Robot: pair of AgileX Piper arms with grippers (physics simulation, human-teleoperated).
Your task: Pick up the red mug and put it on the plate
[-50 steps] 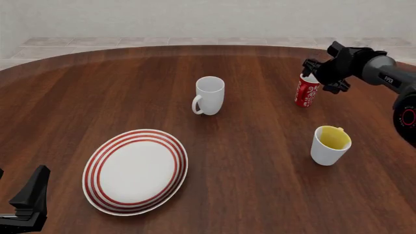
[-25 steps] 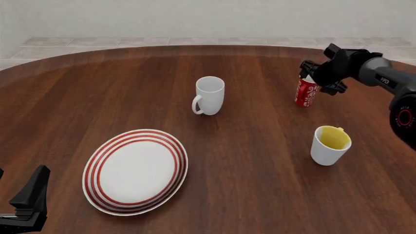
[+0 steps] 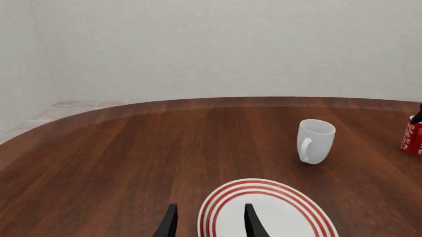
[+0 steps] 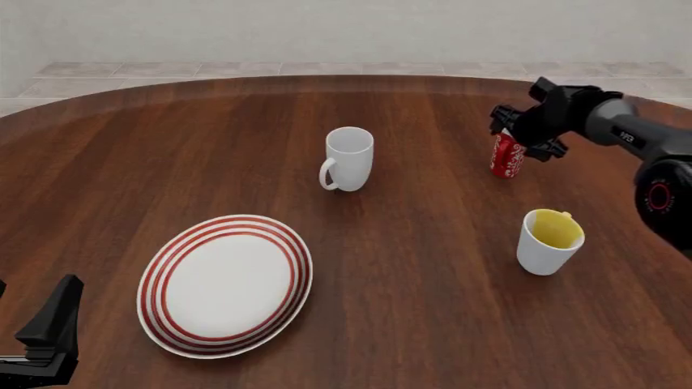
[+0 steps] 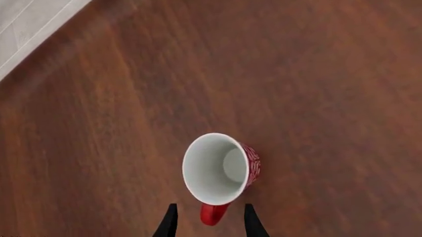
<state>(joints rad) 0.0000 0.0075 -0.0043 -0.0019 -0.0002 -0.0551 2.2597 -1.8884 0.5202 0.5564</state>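
The red mug [image 4: 507,157] stands upright at the far right of the table. From above it shows its white inside [image 5: 221,168], with its handle [image 5: 212,214] between my right fingertips [image 5: 170,220]. My right gripper [image 4: 527,128] is open, just over the mug's top; no finger visibly presses on it. The plate [image 4: 225,284] lies near the front left and also shows in the left wrist view [image 3: 228,207]. My left gripper [image 4: 49,331] is open and empty at the front left corner, its fingers [image 3: 253,223] just short of the plate. The red mug shows at that view's edge [image 3: 412,138].
A plain white handled mug [image 4: 348,158] stands mid-table between the plate and the red mug; it also shows in the left wrist view [image 3: 315,140]. A white mug with yellow inside [image 4: 549,241] stands in front of the red mug, at the right.
My right gripper has shifted a little left and lower over the red mug, covering more of its top. The mug, plate and left arm have not moved.
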